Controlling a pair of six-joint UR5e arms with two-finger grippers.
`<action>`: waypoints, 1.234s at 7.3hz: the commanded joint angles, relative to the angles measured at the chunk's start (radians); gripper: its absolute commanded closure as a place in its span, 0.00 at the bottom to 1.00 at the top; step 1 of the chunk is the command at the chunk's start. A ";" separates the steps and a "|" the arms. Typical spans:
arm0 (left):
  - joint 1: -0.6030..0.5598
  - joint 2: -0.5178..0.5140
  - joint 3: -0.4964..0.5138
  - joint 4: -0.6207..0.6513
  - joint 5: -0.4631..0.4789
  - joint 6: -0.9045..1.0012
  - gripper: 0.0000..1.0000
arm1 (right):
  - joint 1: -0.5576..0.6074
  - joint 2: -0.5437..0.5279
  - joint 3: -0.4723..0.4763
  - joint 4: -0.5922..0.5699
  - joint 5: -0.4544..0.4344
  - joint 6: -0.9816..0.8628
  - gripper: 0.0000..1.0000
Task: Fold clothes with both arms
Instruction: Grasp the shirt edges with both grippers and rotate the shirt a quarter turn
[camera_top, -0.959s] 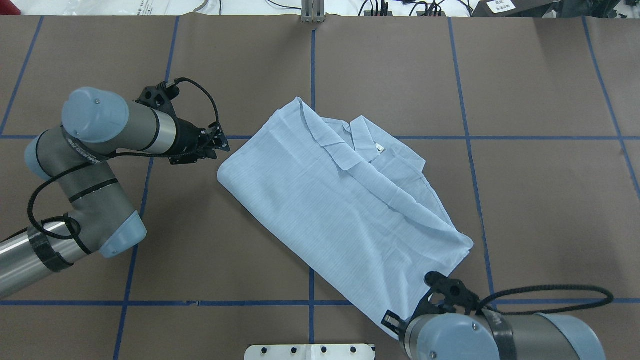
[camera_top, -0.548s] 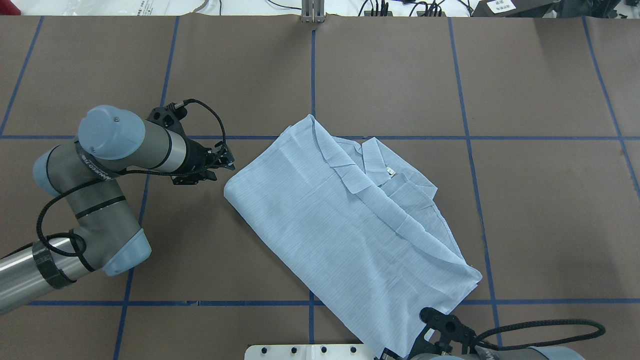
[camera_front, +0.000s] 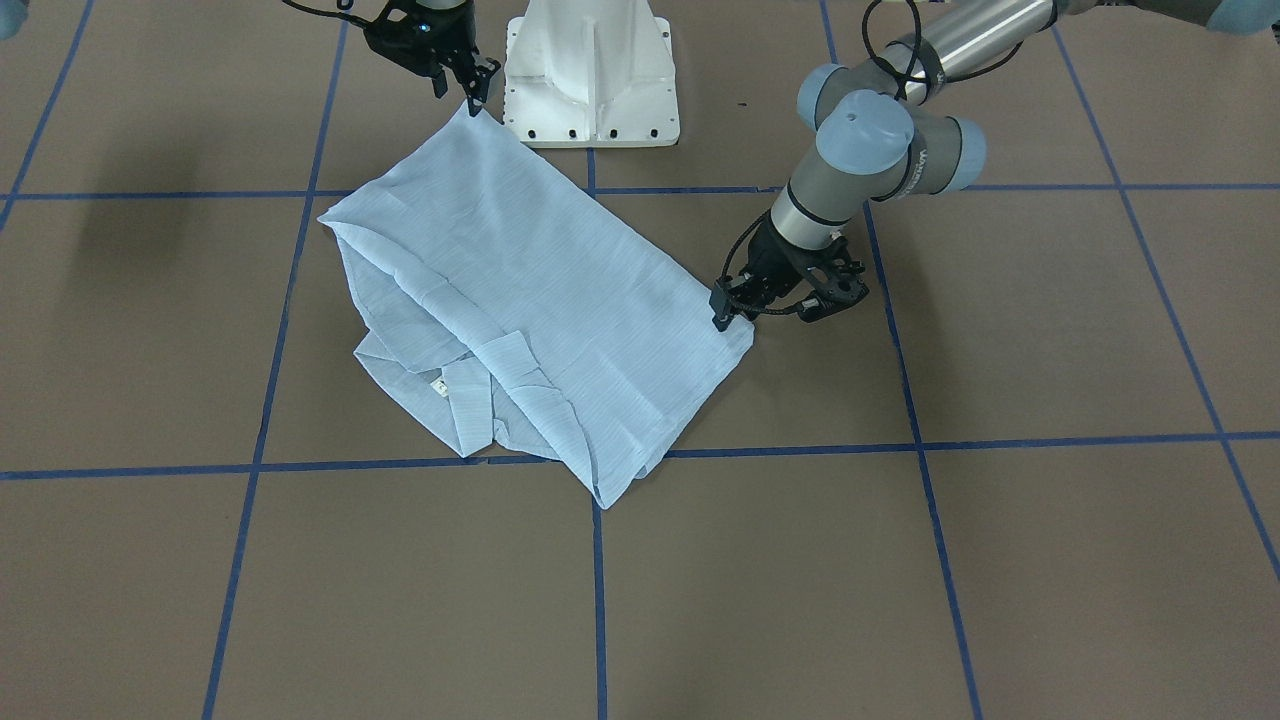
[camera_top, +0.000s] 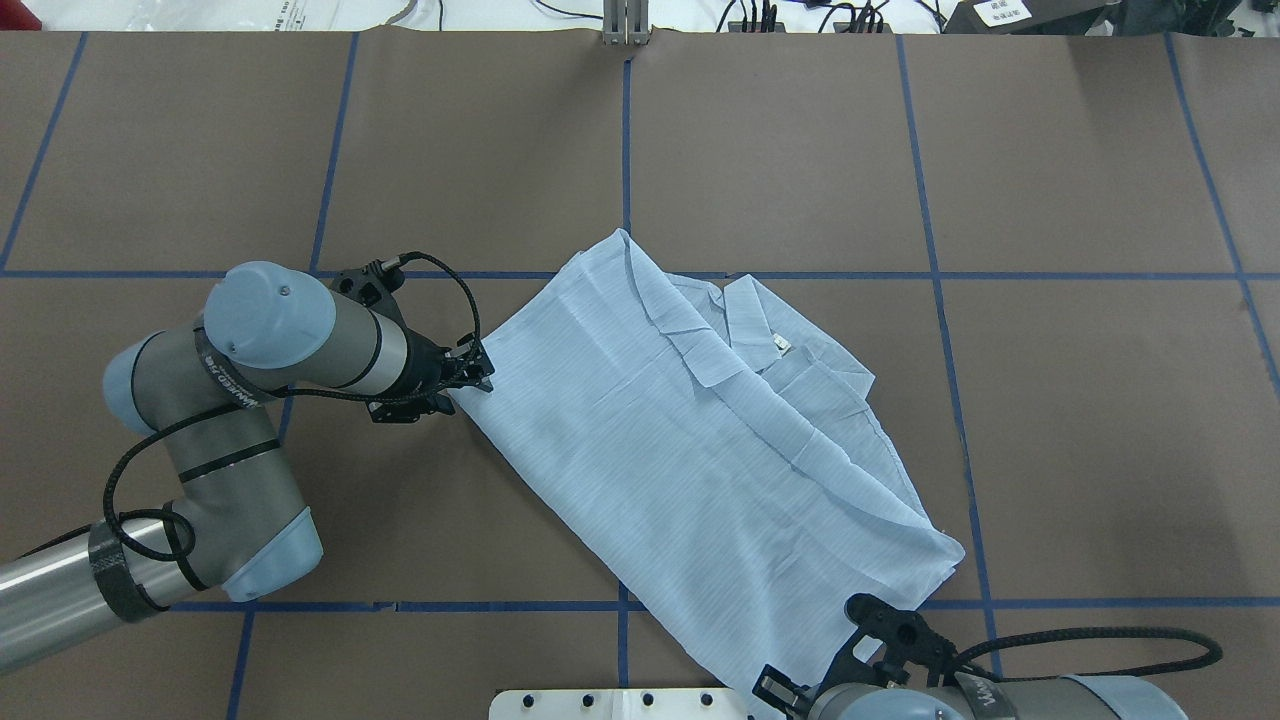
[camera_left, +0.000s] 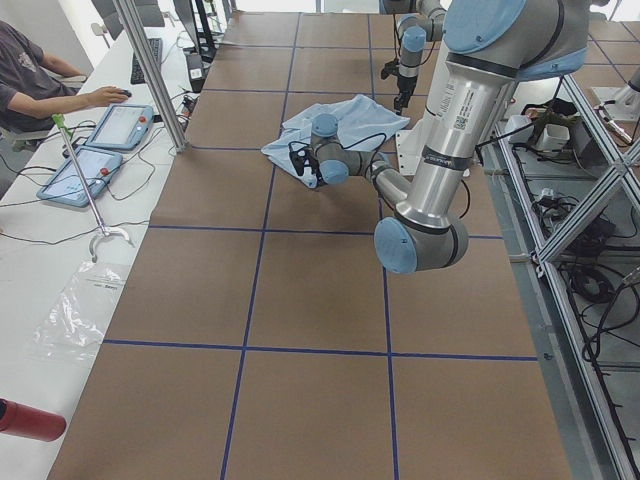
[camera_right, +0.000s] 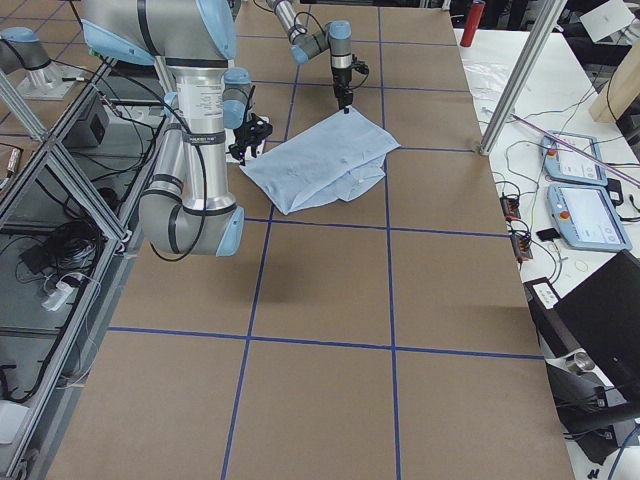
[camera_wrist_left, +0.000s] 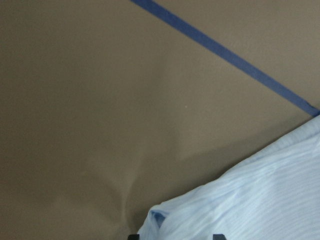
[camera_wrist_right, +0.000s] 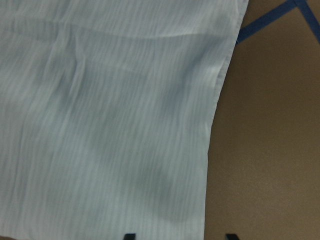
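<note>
The folded shirt (camera_top: 660, 440) lies mid-counter (camera_top: 1100, 450), its long axis slanting toward the robot-side edge. The left tool (camera_top: 482, 376), jaws spread, straddles the corner facing the left edge. The right tool (camera_front: 462, 88), jaws likewise apart, straddles the hem corner at the robot-side edge. Room to fold lies toward the far edge.

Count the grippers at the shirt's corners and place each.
2. The left gripper is at the shirt's corner on the robot's left; the right gripper is at the corner nearest the base.
</note>
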 joint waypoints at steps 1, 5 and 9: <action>0.016 0.004 0.000 0.001 0.009 -0.009 0.81 | 0.049 0.002 -0.004 0.000 0.003 -0.002 0.00; -0.016 -0.006 0.012 0.001 0.092 0.084 1.00 | 0.066 -0.003 -0.010 -0.002 0.000 -0.002 0.00; -0.205 -0.238 0.394 -0.154 0.158 0.307 1.00 | 0.100 0.003 -0.011 0.000 0.000 -0.002 0.00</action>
